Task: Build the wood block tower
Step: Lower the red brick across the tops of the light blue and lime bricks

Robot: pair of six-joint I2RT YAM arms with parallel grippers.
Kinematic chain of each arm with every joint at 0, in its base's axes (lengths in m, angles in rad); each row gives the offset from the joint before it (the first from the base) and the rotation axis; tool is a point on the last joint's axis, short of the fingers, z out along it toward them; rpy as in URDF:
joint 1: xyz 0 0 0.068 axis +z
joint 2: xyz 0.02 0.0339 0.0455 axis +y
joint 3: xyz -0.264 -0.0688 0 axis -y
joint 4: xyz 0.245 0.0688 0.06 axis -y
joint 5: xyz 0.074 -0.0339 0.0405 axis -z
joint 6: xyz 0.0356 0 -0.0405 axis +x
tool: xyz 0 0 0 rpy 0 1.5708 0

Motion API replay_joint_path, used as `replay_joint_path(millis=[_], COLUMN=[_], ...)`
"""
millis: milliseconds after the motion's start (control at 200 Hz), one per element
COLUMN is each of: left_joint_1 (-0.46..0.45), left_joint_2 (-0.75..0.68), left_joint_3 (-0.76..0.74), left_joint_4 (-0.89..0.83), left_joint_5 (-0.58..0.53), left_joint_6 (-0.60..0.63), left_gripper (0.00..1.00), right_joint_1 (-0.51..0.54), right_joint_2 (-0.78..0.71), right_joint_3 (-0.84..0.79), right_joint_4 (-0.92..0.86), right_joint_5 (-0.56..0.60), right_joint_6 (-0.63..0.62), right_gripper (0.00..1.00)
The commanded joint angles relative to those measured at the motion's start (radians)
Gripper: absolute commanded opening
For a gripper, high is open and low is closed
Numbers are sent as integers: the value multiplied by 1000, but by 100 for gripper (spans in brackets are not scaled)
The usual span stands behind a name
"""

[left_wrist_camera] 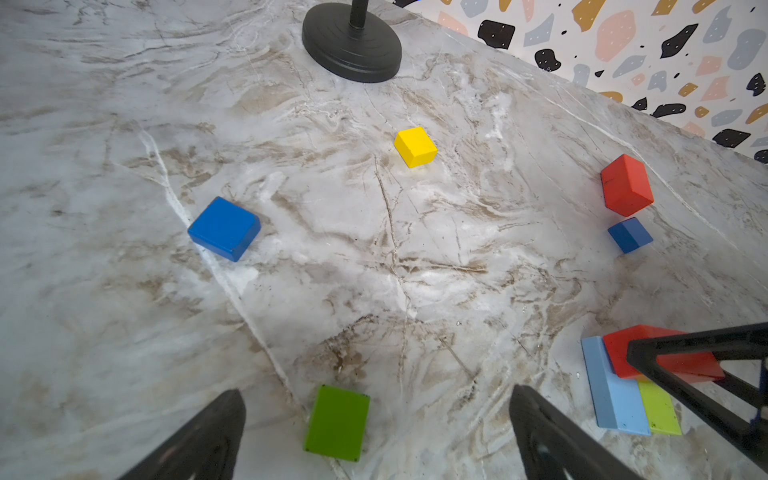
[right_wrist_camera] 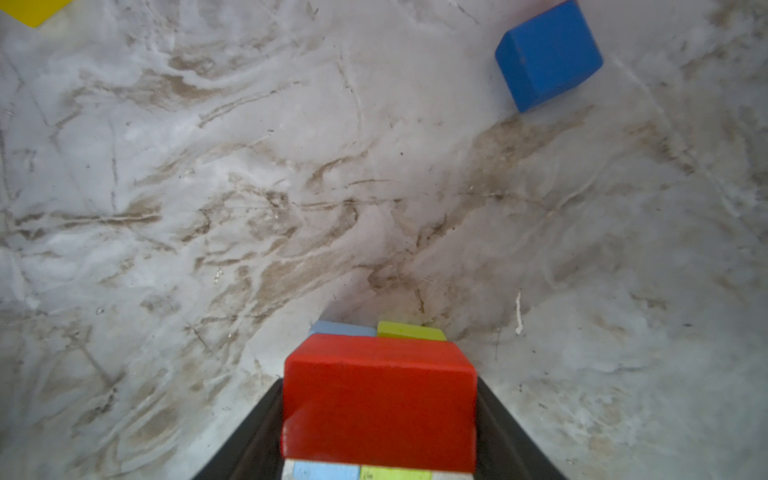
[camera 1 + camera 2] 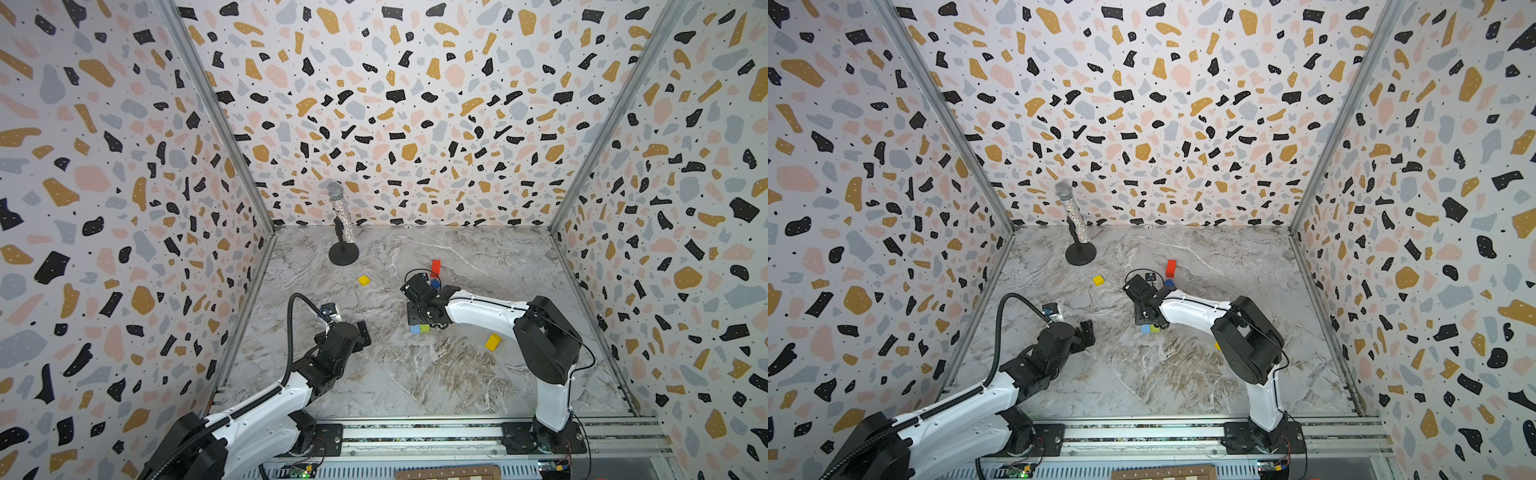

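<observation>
Right gripper point(image 2: 379, 392) is clamped on the red block point(image 2: 378, 365), which seems to rest on the light-blue block point(image 2: 340, 328) and lime block point(image 2: 409, 331) lying side by side beneath it. Left gripper point(image 1: 376, 398) stands wide apart, a green block point(image 1: 336, 422) below, between its fingers

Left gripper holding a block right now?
No, the left gripper is wide open and empty; the green block lies free on the table.

Terrazzo-patterned walls point(image 3: 415, 104) in black, ochre, pink and grey enclose a marbled grey-brown table point(image 3: 415, 374) on three sides; metal strips point(image 3: 226, 137) line the far corners, a rail point(image 3: 415, 434) the near edge.
</observation>
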Motion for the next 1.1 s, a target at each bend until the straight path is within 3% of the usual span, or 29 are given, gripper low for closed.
replay_joint_path(millis=[0, 761, 1096], left_joint_1=[4, 4, 4], left_joint_2=[-16, -21, -22], left_joint_3=[-7, -6, -7], left_joint_4=[17, 14, 16], left_joint_5=[-9, -15, -13], left_joint_6=[11, 10, 13], left_gripper=[100, 100, 100], right_joint_1=[6, 14, 15], right_joint_2=[-10, 3, -11], right_joint_3=[44, 26, 29], right_joint_4=[-32, -45, -51], right_joint_5=[11, 3, 16], right_joint_6=[-10, -10, -21], right_gripper=[51, 52, 67])
